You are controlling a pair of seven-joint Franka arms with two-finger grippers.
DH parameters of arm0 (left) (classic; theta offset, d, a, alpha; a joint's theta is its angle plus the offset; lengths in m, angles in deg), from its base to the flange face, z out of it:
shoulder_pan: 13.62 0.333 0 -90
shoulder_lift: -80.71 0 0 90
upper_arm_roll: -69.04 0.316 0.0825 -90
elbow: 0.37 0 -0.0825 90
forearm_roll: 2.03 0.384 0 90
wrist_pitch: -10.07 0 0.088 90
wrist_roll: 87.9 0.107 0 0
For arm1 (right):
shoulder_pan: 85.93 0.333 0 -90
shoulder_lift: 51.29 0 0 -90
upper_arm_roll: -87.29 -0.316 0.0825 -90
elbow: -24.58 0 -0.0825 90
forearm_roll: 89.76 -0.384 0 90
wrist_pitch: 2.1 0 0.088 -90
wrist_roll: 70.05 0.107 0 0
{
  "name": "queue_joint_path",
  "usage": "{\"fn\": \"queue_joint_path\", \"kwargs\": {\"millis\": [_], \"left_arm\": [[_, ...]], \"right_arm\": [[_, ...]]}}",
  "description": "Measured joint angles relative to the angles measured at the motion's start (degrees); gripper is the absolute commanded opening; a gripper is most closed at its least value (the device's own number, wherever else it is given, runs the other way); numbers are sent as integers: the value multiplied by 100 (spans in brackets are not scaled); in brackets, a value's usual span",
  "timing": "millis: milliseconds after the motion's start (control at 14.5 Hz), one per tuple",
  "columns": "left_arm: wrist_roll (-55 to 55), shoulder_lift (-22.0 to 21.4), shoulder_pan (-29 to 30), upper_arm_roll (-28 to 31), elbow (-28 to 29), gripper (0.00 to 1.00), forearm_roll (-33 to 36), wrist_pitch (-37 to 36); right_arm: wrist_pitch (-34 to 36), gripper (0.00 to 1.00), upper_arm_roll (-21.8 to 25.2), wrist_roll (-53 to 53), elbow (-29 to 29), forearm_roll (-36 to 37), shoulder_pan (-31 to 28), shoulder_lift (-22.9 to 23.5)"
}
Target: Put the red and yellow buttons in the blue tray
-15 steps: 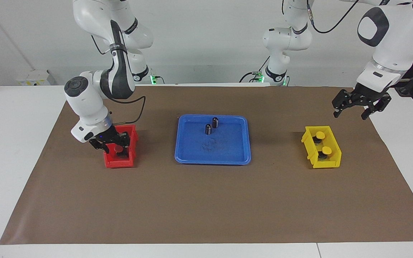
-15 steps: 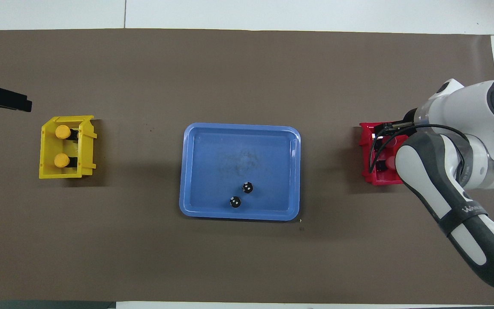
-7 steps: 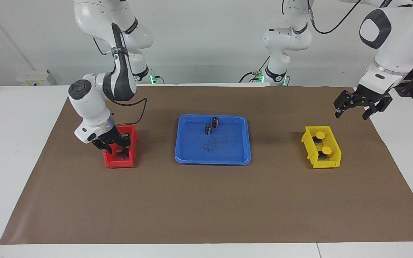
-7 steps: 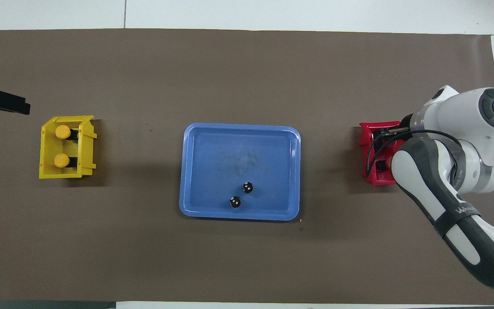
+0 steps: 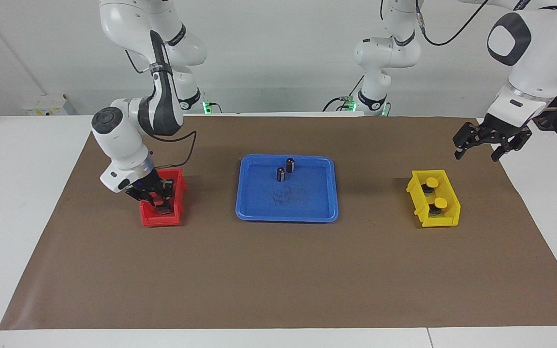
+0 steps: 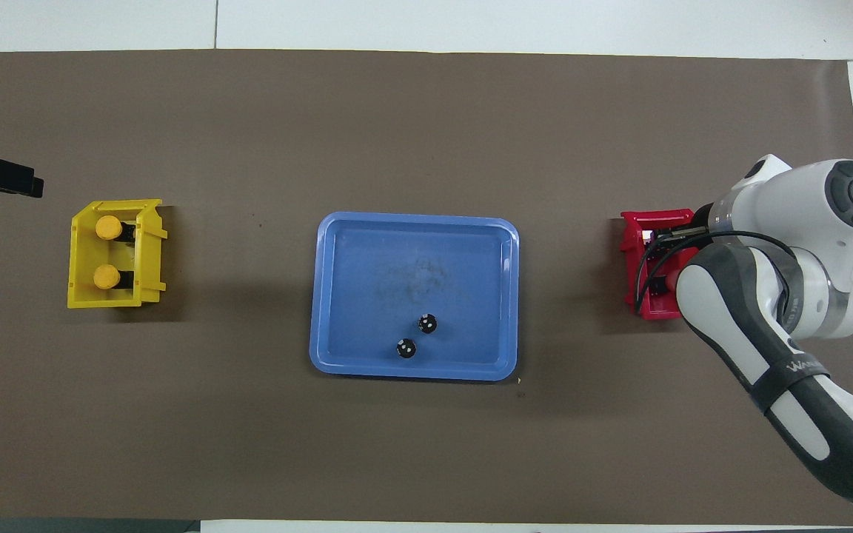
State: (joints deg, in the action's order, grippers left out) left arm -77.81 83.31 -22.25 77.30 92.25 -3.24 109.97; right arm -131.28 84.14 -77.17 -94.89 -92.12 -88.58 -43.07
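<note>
The blue tray [image 5: 285, 217] lies mid-table, also in the overhead view [image 6: 412, 370]. Two yellow buttons [image 5: 432, 182] [image 5: 439, 203] stand in the yellow bin [image 5: 440, 221]; from overhead their caps [image 6: 107, 227] [image 6: 106, 277] show clearly. My right gripper [image 5: 161, 200] is down inside the red bin [image 5: 160, 221] and hides the red buttons in the facing view; overhead, one red cap [image 6: 669, 281] peeks out beside the arm. My left gripper [image 5: 476, 155] hangs open and empty above the mat, beside the yellow bin toward the table's outer end.
Two small dark capless cylinders [image 5: 290, 165] [image 5: 281, 174] stand in the tray's part nearest the robots. A brown mat [image 5: 278, 280] covers the table. The right arm's forearm [image 6: 767, 348] covers much of the red bin [image 6: 637, 222] from overhead.
My right gripper has sunk lower into the red bin, over the red button that showed between its fingers before. My left gripper has drifted slightly toward the table's edge.
</note>
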Motion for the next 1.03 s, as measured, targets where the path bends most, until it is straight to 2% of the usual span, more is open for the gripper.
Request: {"fn": "queue_joint_path", "kwargs": {"millis": [275,413,619,825,1032], "left_arm": [[0,13,92,11,81,99,0,406],[17,120,231,16,352,96,0,835],[18,551,246,-2,731,81,-136,1504],[16,885,232,-27,1127,65,-341,2172],[10,937,193,-59,1546,61,-358,2566]], "right_arm": [[1534,26,-29,1,1358,13,85,85],[1926,26,-39,491,1961,12,477,233],[1754,26,-79,2126,2354,12,1525,533],[1115,26,-88,3569,2363,14,2524,856],[646,26,-81,4319,2360,74,3171,1322]]}}
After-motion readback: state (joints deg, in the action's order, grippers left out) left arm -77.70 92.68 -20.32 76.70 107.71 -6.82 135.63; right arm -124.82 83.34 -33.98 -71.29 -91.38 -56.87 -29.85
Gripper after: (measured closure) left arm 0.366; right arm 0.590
